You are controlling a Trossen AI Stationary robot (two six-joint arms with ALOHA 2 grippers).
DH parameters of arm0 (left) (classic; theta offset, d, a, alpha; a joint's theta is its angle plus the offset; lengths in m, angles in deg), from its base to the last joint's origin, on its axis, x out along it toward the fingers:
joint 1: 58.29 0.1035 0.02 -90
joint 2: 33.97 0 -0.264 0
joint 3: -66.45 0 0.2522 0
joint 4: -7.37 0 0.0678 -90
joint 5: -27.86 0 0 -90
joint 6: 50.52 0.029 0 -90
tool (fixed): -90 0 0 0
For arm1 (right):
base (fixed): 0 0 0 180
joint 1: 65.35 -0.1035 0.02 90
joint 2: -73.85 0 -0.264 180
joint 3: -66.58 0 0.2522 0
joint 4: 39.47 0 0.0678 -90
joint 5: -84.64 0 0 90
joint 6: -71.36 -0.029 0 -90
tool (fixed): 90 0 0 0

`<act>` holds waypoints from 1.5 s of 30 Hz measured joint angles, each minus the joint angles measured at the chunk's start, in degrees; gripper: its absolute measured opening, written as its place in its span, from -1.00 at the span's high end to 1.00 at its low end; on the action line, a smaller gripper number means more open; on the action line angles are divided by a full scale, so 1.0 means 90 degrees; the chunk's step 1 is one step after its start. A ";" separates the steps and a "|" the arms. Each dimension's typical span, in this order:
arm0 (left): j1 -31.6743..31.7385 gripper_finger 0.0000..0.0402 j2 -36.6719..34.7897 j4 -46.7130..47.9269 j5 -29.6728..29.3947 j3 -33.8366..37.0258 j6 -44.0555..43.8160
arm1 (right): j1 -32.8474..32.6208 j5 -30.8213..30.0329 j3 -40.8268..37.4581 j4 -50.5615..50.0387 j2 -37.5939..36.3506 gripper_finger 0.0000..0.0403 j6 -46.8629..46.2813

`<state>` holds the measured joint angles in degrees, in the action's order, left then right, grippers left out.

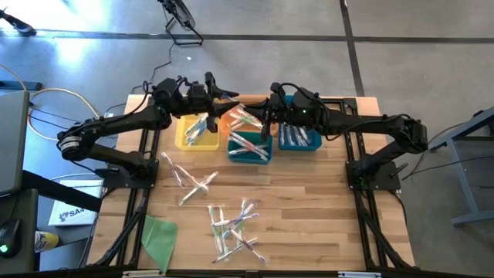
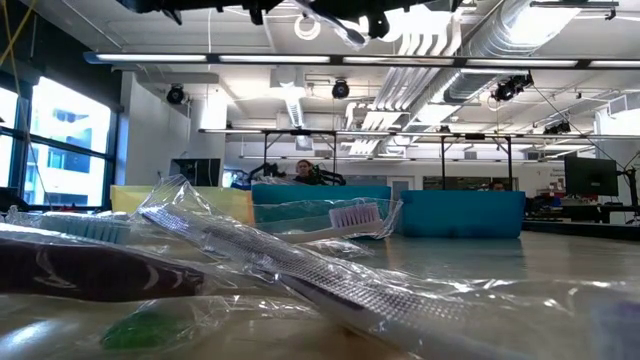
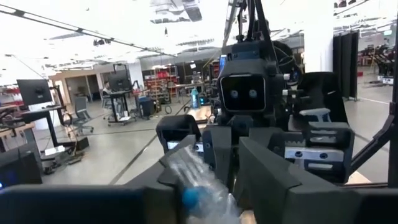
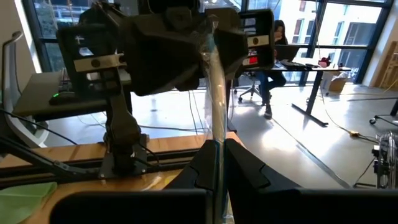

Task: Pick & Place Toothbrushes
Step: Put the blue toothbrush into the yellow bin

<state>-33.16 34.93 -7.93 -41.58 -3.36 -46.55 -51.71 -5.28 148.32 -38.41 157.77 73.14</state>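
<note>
Two tools meet above your bins: the right tool (image 4: 214, 163) pinches a wrapped toothbrush (image 4: 216, 93); the left tool is partly open.

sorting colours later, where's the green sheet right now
In the high view, the green sheet lies flat at the table's near-left corner, left of the loose toothbrushes.

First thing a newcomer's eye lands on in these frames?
The two arms meeting above the far row of bins: the right claw is shut on a clear-wrapped toothbrush, whose other end reaches the left claw. Below them sit the yellow bin, the middle teal bin and the right teal bin. Loose toothbrushes lie scattered on the near tabletop.
</note>
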 joint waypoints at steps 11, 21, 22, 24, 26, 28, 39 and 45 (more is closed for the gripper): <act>0.0000 0.94 -0.0002 0.0021 0.0140 0.0000 -0.0042 | 0.0000 0.0060 0.0000 0.0055 0.0000 0.96 0.0053; 0.0002 0.95 -0.0007 0.0032 0.0296 0.0000 0.0022 | -0.0002 0.0152 0.0000 0.0092 0.0000 0.88 0.0013; 0.0002 0.95 -0.0005 0.0032 0.0293 0.0000 0.0035 | -0.0002 0.0123 0.0000 0.0096 0.0000 0.85 -0.0002; 0.0002 0.95 -0.0005 0.0039 0.0282 0.0000 0.0061 | -0.0004 -0.0021 0.0000 0.0106 0.0000 0.78 -0.0032; 0.0007 0.95 -0.0001 0.0083 0.0260 0.0000 0.0078 | -0.0017 -0.0119 0.0000 0.0146 0.0000 0.69 -0.0032; 0.0065 0.95 0.0002 0.0099 0.0293 0.0000 0.0086 | -0.0017 -0.0117 0.0000 0.0156 0.0000 0.58 -0.0033; 0.0908 0.95 -0.0276 0.0924 0.0546 0.0002 0.0023 | -0.0016 -0.0496 0.0000 -0.0216 -0.0283 -0.18 -0.0307; 0.1530 0.95 -0.0751 0.2531 0.0541 0.0002 0.0006 | -0.0015 -0.0962 0.0007 -0.0876 -0.0866 -0.28 -0.0306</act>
<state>-19.39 28.17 14.85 -36.72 -3.34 -46.50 -51.84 -13.94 148.39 -46.30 149.97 70.39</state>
